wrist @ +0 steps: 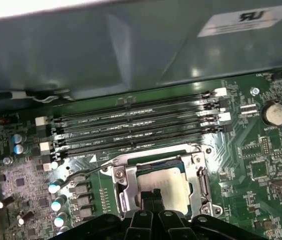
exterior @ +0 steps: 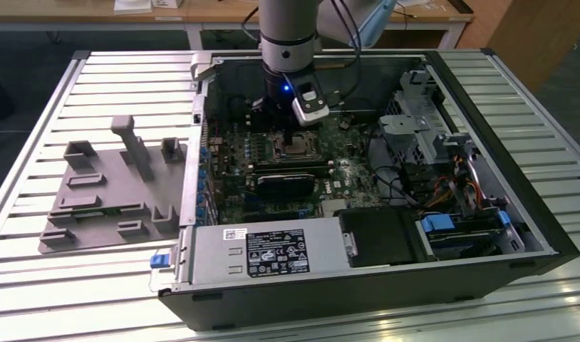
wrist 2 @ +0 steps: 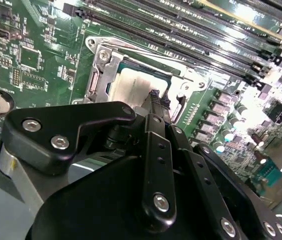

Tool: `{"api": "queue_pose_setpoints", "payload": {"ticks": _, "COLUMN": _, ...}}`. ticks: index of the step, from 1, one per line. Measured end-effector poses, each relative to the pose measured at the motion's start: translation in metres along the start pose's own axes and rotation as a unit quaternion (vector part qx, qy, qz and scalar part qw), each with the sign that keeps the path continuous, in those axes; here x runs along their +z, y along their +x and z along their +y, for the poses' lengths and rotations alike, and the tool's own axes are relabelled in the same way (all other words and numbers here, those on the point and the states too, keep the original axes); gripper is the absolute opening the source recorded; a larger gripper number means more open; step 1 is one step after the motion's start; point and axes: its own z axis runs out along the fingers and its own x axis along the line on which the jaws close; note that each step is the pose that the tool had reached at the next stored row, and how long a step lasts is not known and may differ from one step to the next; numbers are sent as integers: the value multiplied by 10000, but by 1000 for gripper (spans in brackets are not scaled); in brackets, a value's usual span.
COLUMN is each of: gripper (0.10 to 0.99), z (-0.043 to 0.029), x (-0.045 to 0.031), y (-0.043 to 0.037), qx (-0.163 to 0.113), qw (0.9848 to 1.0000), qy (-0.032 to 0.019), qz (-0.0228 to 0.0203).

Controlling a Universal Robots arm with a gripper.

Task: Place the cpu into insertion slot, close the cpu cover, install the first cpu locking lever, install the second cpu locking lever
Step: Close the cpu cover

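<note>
While the arm reaches down into an open computer case [exterior: 366, 299] on a slatted table [exterior: 43, 285], a grey parts fixture [exterior: 105, 196] lies well apart from the jaws, toward the exterior view's left. Directly beneath the jaws, the cpu [wrist: 165, 181] sits flat in the insertion slot [wrist: 117, 172]. Its pale metal top shows through the window of the cpu cover [wrist: 125, 192], which appears folded down over the chip's edges, likely to pin it in place. The gripper [wrist: 151, 200] hangs over the chip's near edge with its jaws drawn together to a narrow tip and nothing held between them. That closed shape probably suits pushing a thin wire part rather than grasping. Whether the tip touches the chip cannot be told. One locking lever [wrist: 83, 172] runs out from the socket's corner, beside the jaws, and whether it is latched is unclear. Beyond the jaws lie the long memory slots [wrist: 131, 125]. Toward the exterior view's right, well apart from the jaws, stand the drive cages [exterior: 442, 149]. The gripper's black body hides the socket's near side in both wrist views.
</note>
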Motion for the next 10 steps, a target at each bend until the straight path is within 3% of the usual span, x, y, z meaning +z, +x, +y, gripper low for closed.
{"api": "queue_pose_setpoints", "payload": {"ticks": 10, "gripper": 102, "z": -16, "x": 22, "y": 37, "qx": -567, "qw": 9984, "qy": -29, "qz": 5}}
